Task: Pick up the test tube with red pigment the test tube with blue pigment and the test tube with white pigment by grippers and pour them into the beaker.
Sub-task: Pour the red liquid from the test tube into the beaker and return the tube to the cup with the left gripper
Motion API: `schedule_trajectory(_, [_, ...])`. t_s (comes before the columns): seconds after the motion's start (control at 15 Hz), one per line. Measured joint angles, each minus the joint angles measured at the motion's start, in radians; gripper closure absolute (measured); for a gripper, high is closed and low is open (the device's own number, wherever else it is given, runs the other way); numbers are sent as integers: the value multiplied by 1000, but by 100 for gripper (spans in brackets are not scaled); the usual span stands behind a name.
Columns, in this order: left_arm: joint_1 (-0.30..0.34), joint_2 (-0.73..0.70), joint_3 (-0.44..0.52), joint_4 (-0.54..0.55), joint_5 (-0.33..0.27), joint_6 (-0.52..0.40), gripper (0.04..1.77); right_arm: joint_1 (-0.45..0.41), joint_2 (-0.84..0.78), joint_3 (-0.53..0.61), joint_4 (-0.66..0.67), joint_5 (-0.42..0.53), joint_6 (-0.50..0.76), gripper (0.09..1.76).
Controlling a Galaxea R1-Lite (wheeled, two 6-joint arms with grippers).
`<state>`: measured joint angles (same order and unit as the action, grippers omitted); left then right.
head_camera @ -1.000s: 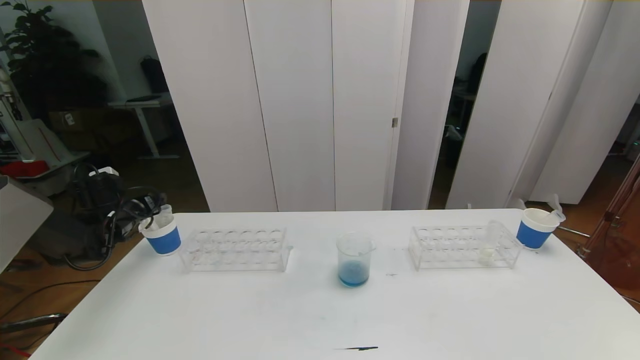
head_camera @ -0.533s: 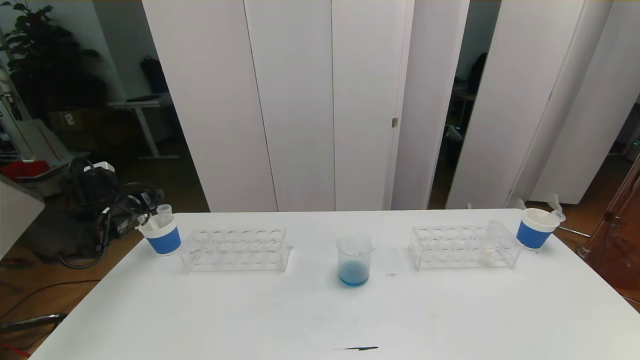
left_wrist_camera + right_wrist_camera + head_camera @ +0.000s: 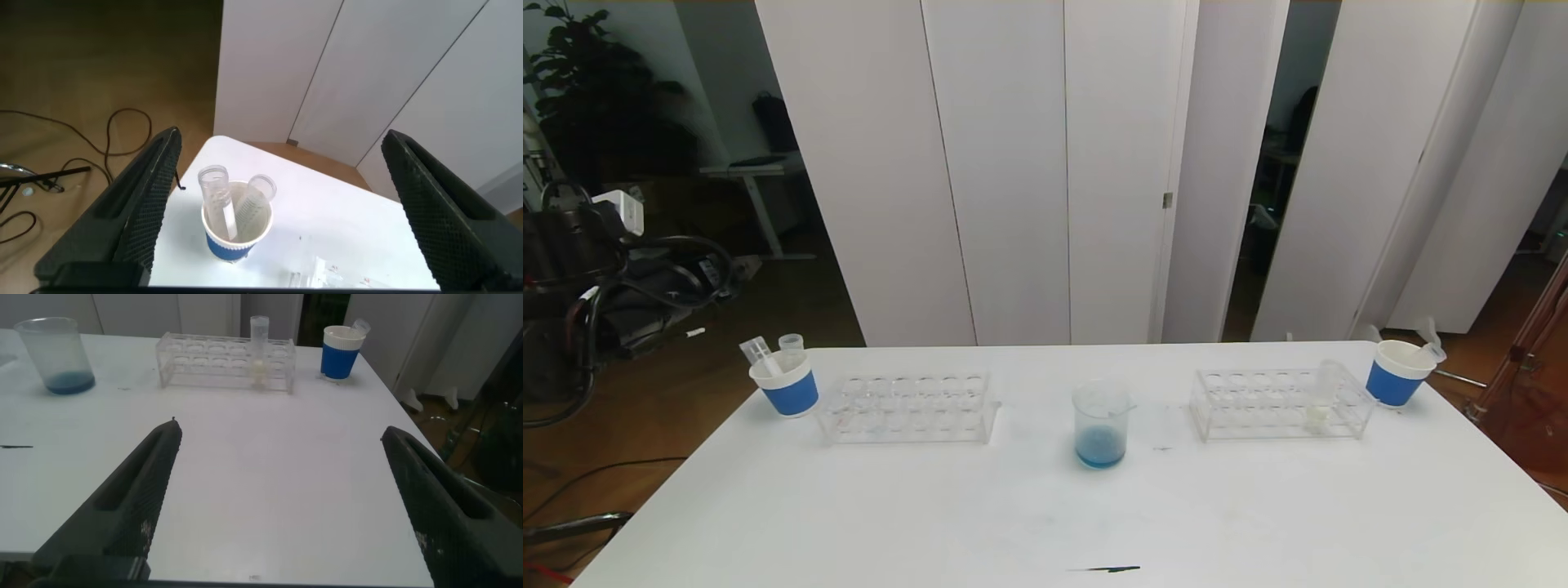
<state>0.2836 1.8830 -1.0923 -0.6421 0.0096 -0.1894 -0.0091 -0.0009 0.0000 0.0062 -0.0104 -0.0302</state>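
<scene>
The beaker [image 3: 1101, 425] [image 3: 57, 355] stands mid-table with a little blue liquid at its bottom. In the right rack [image 3: 1278, 402] [image 3: 225, 359] the test tube with white pigment [image 3: 1319, 404] [image 3: 259, 351] stands upright, cream liquid at its base. No test tube with red pigment or with blue pigment shows. My left gripper [image 3: 282, 135] is open and empty, high above the left blue cup [image 3: 786, 384] [image 3: 235, 224], which holds two empty tubes. The left arm [image 3: 629, 269] hangs off the table's left side. My right gripper [image 3: 279, 429] is open and empty over bare table near the front right.
An empty clear rack [image 3: 907, 406] sits right of the left cup. A second blue cup [image 3: 1396, 371] [image 3: 339, 351] stands at the far right corner. A small dark mark [image 3: 1107, 569] lies near the front edge. White panels stand behind the table.
My left arm has drawn back from the left blue cup, up and to the left off the table. The empty tubes stay in the cup. Nothing else moved.
</scene>
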Motion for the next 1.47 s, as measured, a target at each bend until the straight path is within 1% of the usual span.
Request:
schedule_trajectory(0.27, [-42,-326,175,136,-37,43,6,0,0,0,0,0,0,10])
schedule_trajectory(0.4, [-73,-487,278,178,-41,84,6,0,0,0,0,0,0,10])
schedule_trajectory(0.6, [-132,-728,457,249,-39,147,6,0,0,0,0,0,0,10])
schedule_trajectory(0.73, [-171,-889,560,320,-39,176,6,0,0,0,0,0,0,10])
schedule_trajectory(1.0, [-220,-1199,686,509,-46,194,6,0,0,0,0,0,0,10])
schedule_trajectory(1.13, [-239,-1337,746,572,-48,205,6,0,0,0,0,0,0,10])
schedule_trajectory(1.27, [-253,-1459,828,602,-49,215,6,0,0,0,0,0,0,10])
schedule_trajectory(1.47, [-274,-1597,929,609,-48,224,6,0,0,0,0,0,0,10])
